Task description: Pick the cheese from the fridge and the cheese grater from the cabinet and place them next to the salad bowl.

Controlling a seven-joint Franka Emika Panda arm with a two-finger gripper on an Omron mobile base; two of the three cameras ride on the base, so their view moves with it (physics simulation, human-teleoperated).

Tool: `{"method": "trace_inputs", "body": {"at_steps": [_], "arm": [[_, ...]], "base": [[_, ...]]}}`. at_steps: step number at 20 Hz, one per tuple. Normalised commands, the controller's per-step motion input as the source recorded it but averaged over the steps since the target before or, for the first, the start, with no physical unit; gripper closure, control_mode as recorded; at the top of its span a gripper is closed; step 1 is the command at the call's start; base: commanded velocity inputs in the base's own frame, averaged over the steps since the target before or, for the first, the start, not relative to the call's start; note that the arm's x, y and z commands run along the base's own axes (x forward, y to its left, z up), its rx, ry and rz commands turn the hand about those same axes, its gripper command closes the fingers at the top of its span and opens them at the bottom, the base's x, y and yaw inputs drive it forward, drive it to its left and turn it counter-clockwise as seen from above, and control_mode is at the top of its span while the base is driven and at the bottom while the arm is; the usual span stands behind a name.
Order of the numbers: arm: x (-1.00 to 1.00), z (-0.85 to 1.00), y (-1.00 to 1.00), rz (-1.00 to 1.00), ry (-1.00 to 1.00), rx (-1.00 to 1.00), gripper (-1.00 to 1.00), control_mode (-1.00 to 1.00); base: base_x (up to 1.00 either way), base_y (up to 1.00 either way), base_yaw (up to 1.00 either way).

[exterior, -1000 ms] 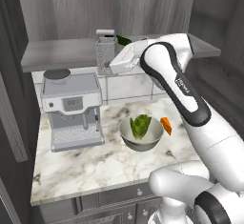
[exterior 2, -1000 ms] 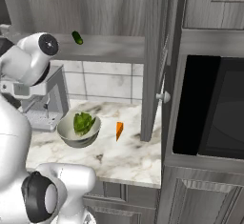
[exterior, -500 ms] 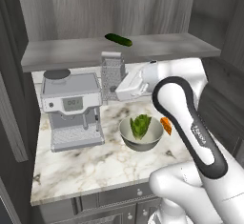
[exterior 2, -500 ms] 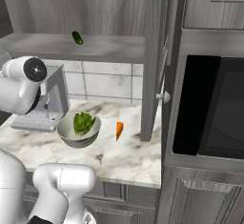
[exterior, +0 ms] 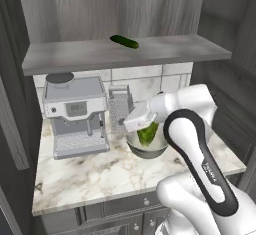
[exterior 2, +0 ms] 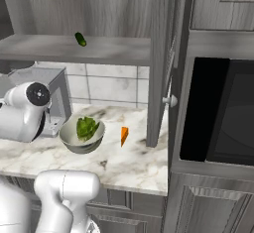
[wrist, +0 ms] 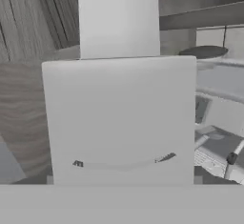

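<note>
One cheese grater (exterior: pixel 120 108) is held upright above the tabletop (exterior: pixel 95 174), between the coffee machine (exterior: pixel 75 114) and the one salad bowl (exterior: pixel 146 144), with the gripper (exterior: pixel 134 124) just right of it over the bowl's left rim. I judge its jaws closed on the grater. One cheese (exterior 2: pixel 124 135) wedge lies on the tabletop right of the bowl.

White marble tabletop (exterior: pixel 90 179) under pale tiled wall (exterior 2: pixel 111 86); dark built-in oven (exterior 2: pixel 218 113) fills frame right.
</note>
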Motion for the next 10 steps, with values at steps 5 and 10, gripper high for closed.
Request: {"method": "trace_inputs", "body": {"at_steps": [5,10], "arm": [[0.01,-0.74,-0.05,0.00,0.38,0.00,1.00,-1.00],[0.12,-0.81,0.04,0.01,0.26,0.00,1.00,-1.00]], "base": [[0.00,0.00,0.00],[0.00,0.00,0.00]]}}
